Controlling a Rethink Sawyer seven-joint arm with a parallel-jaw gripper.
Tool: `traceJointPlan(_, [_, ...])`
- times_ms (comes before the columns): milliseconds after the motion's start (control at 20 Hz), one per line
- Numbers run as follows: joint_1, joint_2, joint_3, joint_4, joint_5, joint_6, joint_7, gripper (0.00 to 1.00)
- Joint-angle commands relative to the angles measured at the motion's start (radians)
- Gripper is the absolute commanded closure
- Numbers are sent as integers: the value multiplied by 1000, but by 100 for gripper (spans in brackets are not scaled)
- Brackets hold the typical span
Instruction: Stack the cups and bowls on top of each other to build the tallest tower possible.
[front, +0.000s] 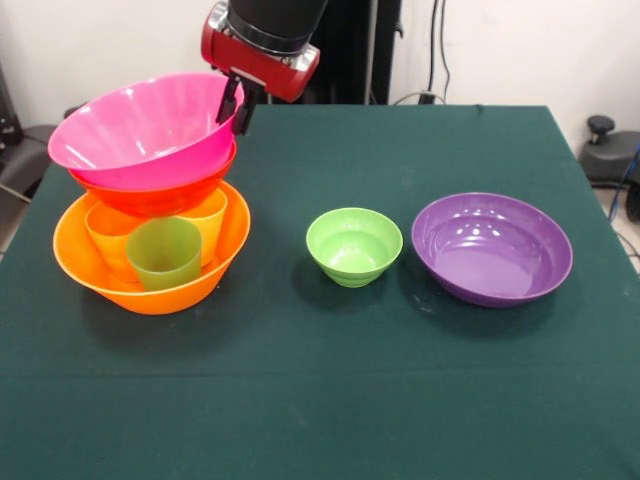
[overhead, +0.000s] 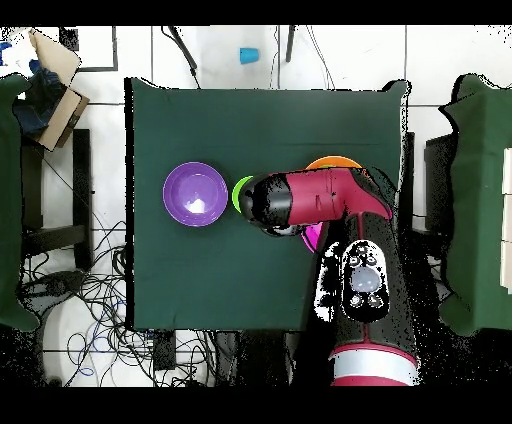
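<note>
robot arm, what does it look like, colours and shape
The arm is made of thick rounded links with a glossy crimson shell and black joint sections. From overhead, one link carries a black panel with pale round buttons. In the front view a black cylinder ends in a red collar with a silver ring, and below it sits the small black gripper with thin dark fingers.

Glossy smooth plastic: pink bowl (front: 140, 125), purple bowl (front: 492, 248), light green bowl (front: 354, 245). Matt green tablecloth (front: 330, 400).
</note>
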Motion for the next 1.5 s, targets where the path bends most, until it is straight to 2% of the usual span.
traceJointPlan(50, [2, 35, 86, -30, -92, 14, -208, 100])
traceJointPlan(1200, [-14, 38, 105, -33, -99, -15, -196, 100])
traceJointPlan(1250, [-14, 38, 105, -34, -105, -31, -193, 0])
traceJointPlan(1400, [-22, 32, 110, -23, -108, -84, -179, 0])
traceJointPlan(1500, [-8, 32, 92, -27, -104, -64, -148, 0])
